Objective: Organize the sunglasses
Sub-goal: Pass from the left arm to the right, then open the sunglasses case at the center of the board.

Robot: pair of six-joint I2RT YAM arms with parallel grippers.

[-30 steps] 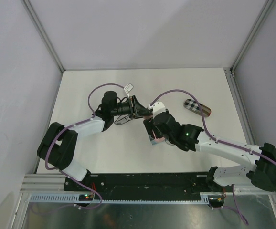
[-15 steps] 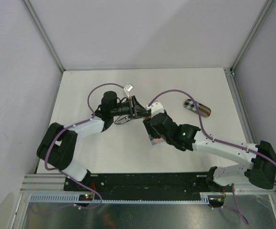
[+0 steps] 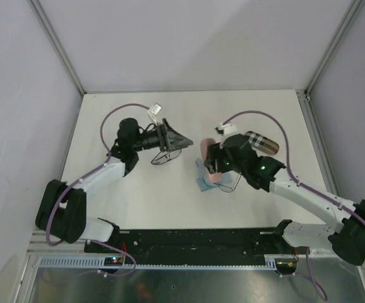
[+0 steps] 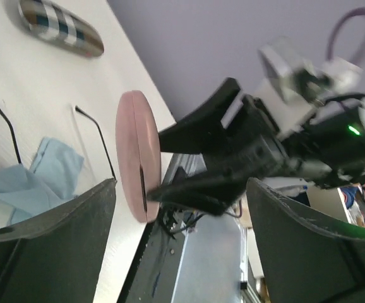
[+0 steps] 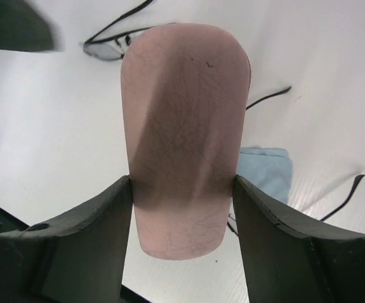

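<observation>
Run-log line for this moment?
left gripper: open, empty | right gripper: shut on pink case | sunglasses: one pair beside left gripper, other at blue cloth

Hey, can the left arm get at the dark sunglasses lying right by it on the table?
Probably yes. The left end effector is open and empty, hovering right beside the dark sunglasses, and nothing seems to lie between them.
</observation>
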